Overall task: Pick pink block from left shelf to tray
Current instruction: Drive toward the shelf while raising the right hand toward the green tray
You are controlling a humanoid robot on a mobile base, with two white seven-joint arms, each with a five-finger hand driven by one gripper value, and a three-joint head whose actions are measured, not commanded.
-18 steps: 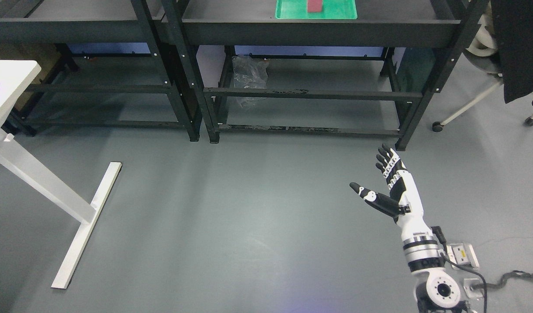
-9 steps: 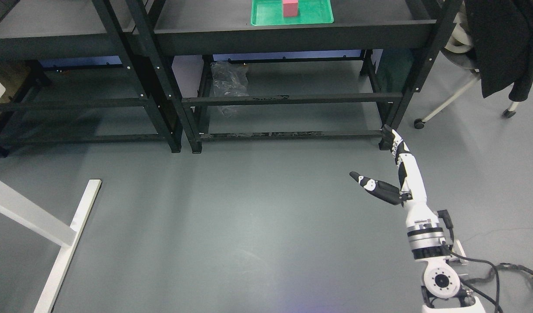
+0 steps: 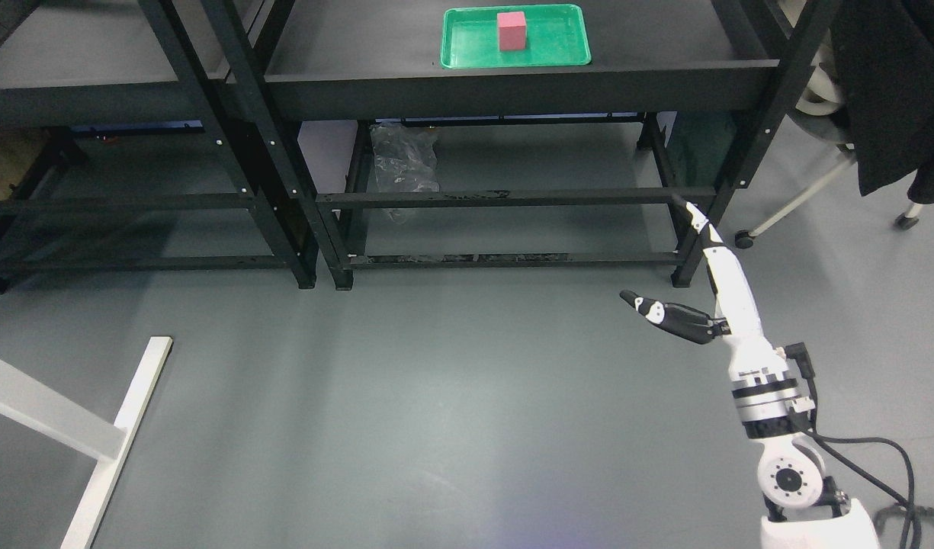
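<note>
Since earlier frame: view has shifted, tray now fully visible, right hand [image 3: 703,282] turned edge-on | pink block [image 3: 511,31] sits upright inside green tray [image 3: 566,52], placement apparently done | hand empty, fingers extended, thumb out, well clear below shelf [image 3: 512,76].

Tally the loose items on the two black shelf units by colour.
Pink: 1, the pink cube block, sitting in the tray.
Green: 1, the green plastic tray on the right unit's top shelf.
Clear: 1, the crumpled clear plastic bag on a lower shelf.
Total: 3
</note>
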